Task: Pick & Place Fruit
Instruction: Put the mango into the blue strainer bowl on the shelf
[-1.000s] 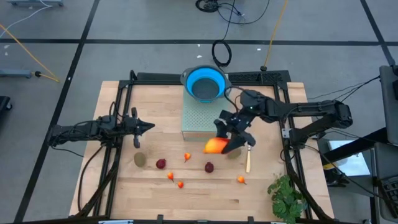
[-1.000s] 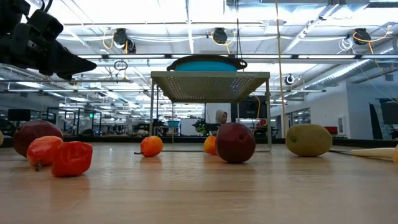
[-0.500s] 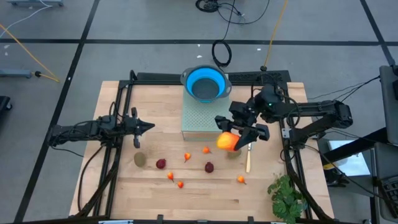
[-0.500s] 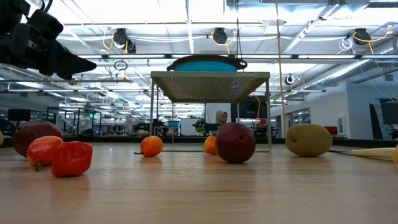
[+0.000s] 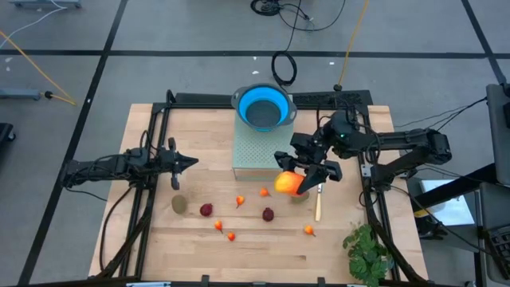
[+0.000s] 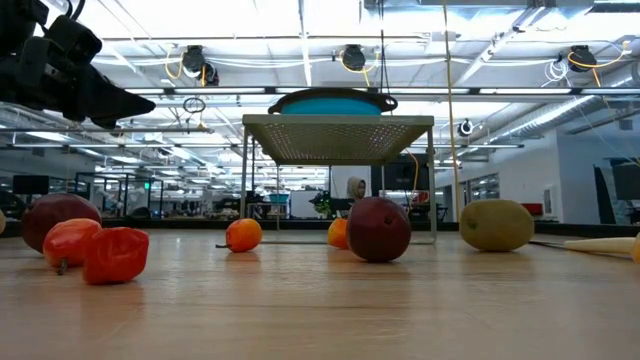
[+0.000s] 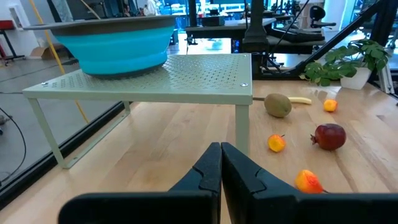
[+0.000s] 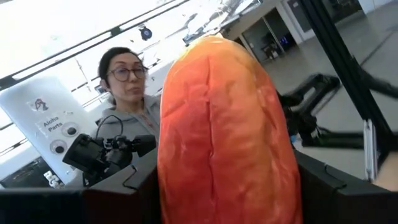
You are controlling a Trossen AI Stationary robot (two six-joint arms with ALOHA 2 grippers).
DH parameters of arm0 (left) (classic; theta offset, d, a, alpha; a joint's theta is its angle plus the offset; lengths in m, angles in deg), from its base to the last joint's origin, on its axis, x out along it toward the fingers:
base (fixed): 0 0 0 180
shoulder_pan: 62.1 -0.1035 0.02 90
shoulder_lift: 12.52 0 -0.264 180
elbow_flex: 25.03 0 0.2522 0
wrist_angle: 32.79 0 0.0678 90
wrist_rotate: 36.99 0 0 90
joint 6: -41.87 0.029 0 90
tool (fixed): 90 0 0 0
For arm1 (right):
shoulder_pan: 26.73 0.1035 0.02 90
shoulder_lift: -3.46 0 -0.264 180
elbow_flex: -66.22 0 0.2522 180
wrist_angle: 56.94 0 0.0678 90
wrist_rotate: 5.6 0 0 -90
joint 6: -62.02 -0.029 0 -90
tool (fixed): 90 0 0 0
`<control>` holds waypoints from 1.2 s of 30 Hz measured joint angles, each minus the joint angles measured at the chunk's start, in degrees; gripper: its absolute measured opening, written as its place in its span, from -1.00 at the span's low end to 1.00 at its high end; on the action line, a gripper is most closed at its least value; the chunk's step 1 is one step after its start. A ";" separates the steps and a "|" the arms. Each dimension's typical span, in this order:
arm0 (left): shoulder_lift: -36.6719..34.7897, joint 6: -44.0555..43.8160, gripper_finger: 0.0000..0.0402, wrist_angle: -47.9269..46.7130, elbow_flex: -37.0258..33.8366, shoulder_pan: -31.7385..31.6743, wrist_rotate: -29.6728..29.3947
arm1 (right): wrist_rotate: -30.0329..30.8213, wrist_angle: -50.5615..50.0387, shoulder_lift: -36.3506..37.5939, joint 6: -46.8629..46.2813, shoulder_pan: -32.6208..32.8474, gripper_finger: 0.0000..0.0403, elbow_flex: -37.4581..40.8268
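- My right gripper (image 5: 296,180) is clamped on the mango (image 5: 288,183), holding it up off the table (image 5: 199,247) beside the perforated stand (image 5: 253,151).
- The blue bowl (image 5: 263,106) sits on that stand, beyond my right gripper.
- One kiwi (image 5: 301,196) lies just under the mango; the knife (image 5: 318,204) is beside it.
- My left gripper (image 5: 190,162) hovers well apart, fingers pressed together and empty.
- The other kiwi (image 5: 180,204), dark-red balls (image 5: 268,214) and tiny orange pieces (image 5: 308,230) lie on the table between my grippers.
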 joint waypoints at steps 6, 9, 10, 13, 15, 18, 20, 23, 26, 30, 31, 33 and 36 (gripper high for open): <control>-0.01 0.02 -0.95 -0.02 0.00 0.01 -0.01 | 2.37 -0.12 -0.02 0.63 -0.42 0.15 7.97; 0.00 0.02 -0.95 -0.01 -0.01 0.01 0.00 | 3.23 -0.20 -0.07 1.72 -1.34 0.14 11.77; 0.01 0.02 -0.95 0.00 0.00 0.00 -0.02 | 3.26 -0.18 -0.07 1.73 -1.73 0.13 12.79; 0.01 0.22 -0.95 -0.01 -0.01 0.01 -0.02 | 3.32 -0.28 -0.07 2.61 -2.64 0.14 15.09; -0.01 0.22 -0.95 0.00 0.01 0.01 0.00 | 4.51 -0.88 -0.07 4.88 -3.10 0.14 15.99; 0.01 0.22 -0.95 0.00 0.01 0.00 -0.01 | 5.93 -1.65 -0.07 8.56 -3.94 0.14 16.38; 0.00 0.22 -0.95 -0.01 0.00 0.01 -0.02 | 6.35 -2.68 -0.07 11.07 -4.58 0.13 16.38; -0.01 0.22 -0.95 -0.02 -0.01 0.01 -0.02 | 7.06 -5.61 -0.07 15.96 -5.42 0.13 16.38; -0.01 0.24 -0.95 0.00 -0.01 0.00 -0.02 | 9.16 -9.23 -0.07 21.72 -6.22 0.14 16.38; -0.01 0.26 -0.95 0.02 -0.01 0.00 -0.65 | 11.24 -13.83 -0.04 28.87 -7.25 0.13 16.38; -0.01 0.26 -0.95 0.04 -0.01 0.00 -1.10 | 11.98 -15.09 -0.04 30.73 -7.49 0.13 16.38; 0.00 0.28 -0.95 0.08 -0.01 0.01 -1.86 | 12.91 -17.22 -0.04 34.14 -7.96 0.13 16.38; -0.01 0.28 -0.95 0.20 -0.01 0.01 -2.96 | 14.19 -18.94 0.02 37.60 -8.38 0.14 16.38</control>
